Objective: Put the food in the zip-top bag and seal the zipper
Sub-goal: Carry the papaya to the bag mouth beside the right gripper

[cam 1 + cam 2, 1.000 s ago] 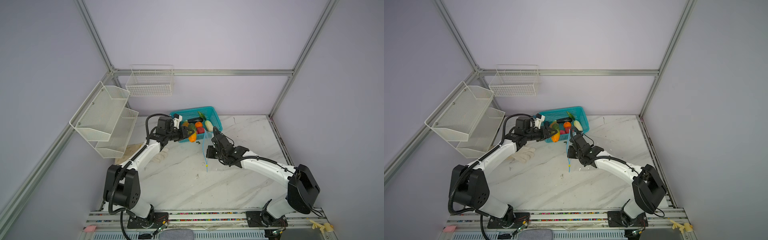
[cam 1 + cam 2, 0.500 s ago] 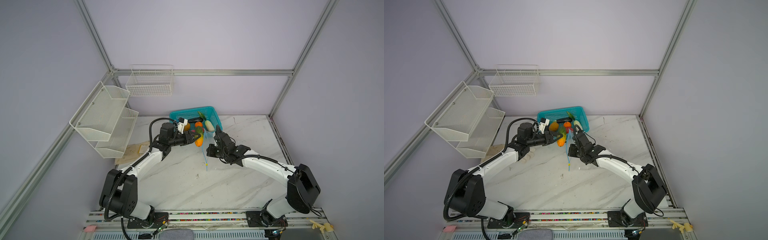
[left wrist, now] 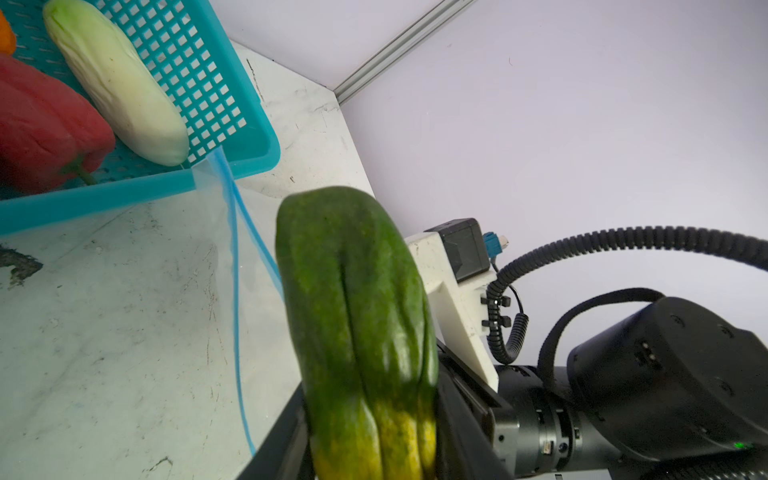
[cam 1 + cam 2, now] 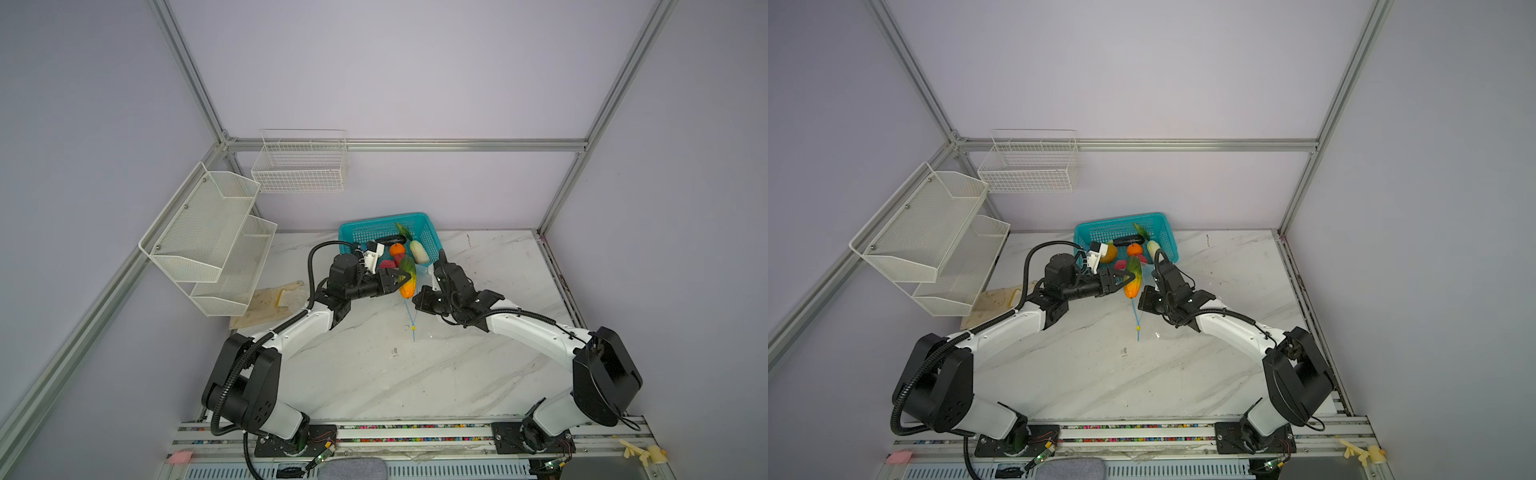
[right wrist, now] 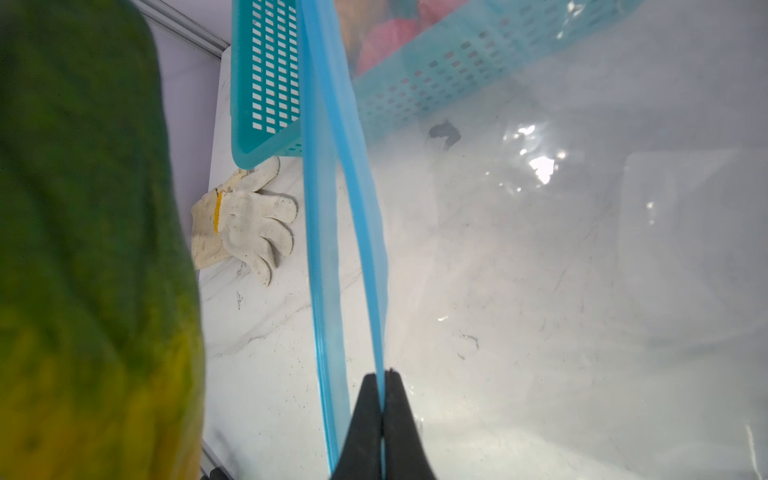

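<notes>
Marble tabletop (image 4: 374, 374), left jaws clamping papaya (image 3: 357, 332), right jaws pinching zipper (image 5: 322, 249)

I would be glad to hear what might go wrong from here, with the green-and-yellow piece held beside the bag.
1. The right end effector pinches only one thin strip of the zipper; a push might pull it free and let the mouth fall shut.
2. The gap between the strips looks narrow beside the thick green-and-yellow piece in the left end effector, so it may snag on the bag edge.
</notes>
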Controlling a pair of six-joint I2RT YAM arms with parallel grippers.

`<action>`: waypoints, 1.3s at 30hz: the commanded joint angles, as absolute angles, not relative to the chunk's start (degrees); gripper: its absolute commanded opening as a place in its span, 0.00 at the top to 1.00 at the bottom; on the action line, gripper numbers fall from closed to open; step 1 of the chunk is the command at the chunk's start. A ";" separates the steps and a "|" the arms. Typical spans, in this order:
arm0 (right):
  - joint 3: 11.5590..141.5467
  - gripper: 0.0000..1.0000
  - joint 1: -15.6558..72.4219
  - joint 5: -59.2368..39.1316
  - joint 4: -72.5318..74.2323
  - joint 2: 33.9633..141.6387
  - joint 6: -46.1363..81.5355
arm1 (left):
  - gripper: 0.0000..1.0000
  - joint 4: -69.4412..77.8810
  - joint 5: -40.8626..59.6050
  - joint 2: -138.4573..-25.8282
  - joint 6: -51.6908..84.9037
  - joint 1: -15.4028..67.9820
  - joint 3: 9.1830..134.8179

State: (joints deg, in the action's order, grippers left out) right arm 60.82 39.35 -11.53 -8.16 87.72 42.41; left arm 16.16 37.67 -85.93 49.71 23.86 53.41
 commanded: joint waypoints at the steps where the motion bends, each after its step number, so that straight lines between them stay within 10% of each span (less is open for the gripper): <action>1: 59.73 1.00 38.35 -13.70 -5.33 85.70 45.04 | 0.70 20.06 34.30 -85.47 51.05 24.32 50.18; 39: 59.06 1.00 37.35 -16.96 -1.42 85.43 46.38 | 0.71 12.78 26.30 -87.60 44.67 26.72 48.86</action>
State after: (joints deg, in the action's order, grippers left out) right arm 59.33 37.54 -16.38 -3.57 86.78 46.41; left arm 13.69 26.76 -87.13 46.92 26.39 49.89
